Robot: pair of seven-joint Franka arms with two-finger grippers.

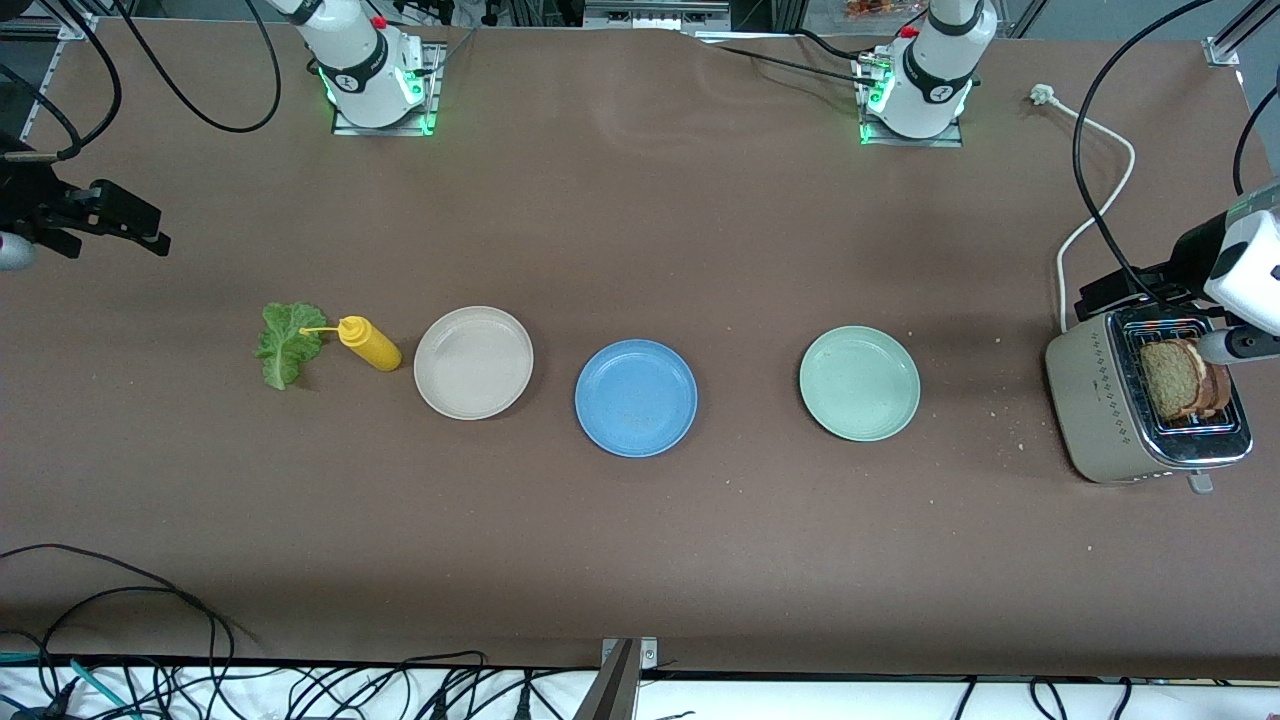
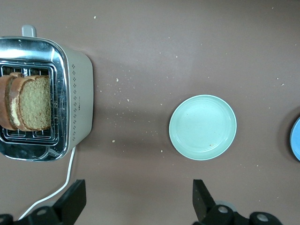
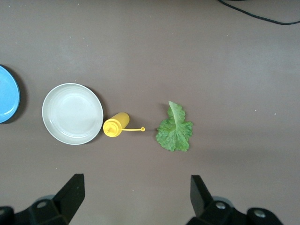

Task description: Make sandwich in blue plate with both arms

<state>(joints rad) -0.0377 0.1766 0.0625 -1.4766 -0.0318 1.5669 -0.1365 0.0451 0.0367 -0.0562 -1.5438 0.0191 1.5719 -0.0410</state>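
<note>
The blue plate lies bare in the middle of the table, between a beige plate and a pale green plate. Two brown bread slices stand in the slots of a toaster at the left arm's end. A green lettuce leaf lies flat on the table at the right arm's end. My left gripper hangs open and holds nothing, high over the table beside the toaster. Over the table by the lettuce, my right gripper is open with nothing in it.
A yellow squeeze bottle stands upright between the lettuce and the beige plate. The toaster's white cord runs toward the left arm's base. Crumbs are scattered between the toaster and the green plate. Cables run along the table's edges.
</note>
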